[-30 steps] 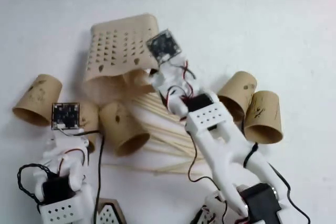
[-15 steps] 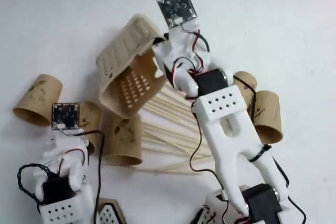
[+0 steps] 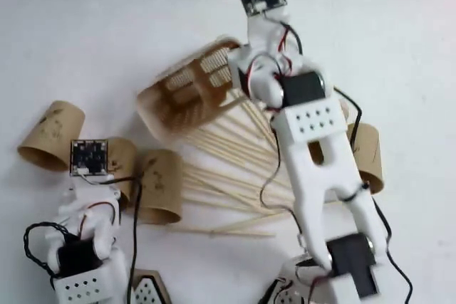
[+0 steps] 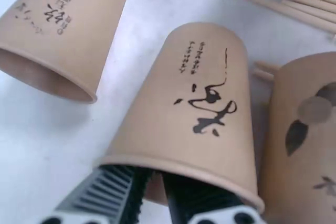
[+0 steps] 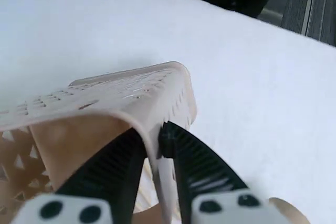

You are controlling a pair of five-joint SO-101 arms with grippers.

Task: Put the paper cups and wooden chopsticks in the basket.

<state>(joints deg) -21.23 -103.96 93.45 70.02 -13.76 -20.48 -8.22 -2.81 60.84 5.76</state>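
My right gripper (image 5: 157,145) is shut on the rim of the perforated beige basket (image 5: 121,98). In the high view the basket (image 3: 187,94) hangs tilted on its side, mouth towards the front left, with the right gripper (image 3: 239,80) at its far rim. Wooden chopsticks (image 3: 228,169) lie fanned out on the table below it. My left gripper (image 4: 152,203) is slightly open inside the mouth of a brown paper cup (image 4: 194,103) lying on its side, with a second cup (image 4: 63,30) and a third cup (image 4: 304,140) either side of it.
In the high view the three cups lie at the front left: one cup (image 3: 50,135), the cup at the left gripper and a third (image 3: 160,186). Another cup (image 3: 369,158) lies right of the right arm, partly behind it. The white table (image 3: 85,40) is bare at the back left.
The right arm has shifted the basket a little to the right, keeping it tilted on its side over the chopsticks. The cup beside them shifted left. The left arm stayed still.
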